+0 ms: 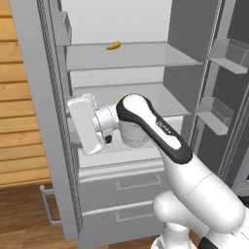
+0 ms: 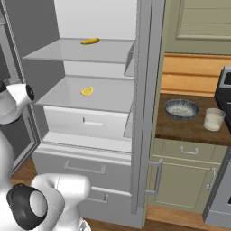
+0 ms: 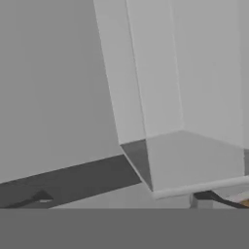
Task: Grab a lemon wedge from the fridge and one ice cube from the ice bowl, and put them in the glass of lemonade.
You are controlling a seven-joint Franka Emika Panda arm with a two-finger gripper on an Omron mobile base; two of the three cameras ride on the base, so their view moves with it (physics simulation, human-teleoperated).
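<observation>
Sideways, lemon wedge (image 2: 87, 91) lies flat on fridge (image 2: 90, 100) shelf.

A rendered home kitchen.
An open grey fridge (image 2: 90, 113) with shelves and drawers fills the left of the right base view; at right, a wooden counter (image 2: 189, 126) over beige cabinets (image 2: 185, 176), with a stove edge (image 2: 224, 85) at the far right.

The fridge (image 2: 144, 113) is seen open; a yellow lemon wedge (image 2: 87, 91) lies on its middle shelf; the ice bowl (image 2: 181, 108) and the glass of lemonade (image 2: 214, 119) are set side by side on the counter (image 2: 180, 128)
</observation>
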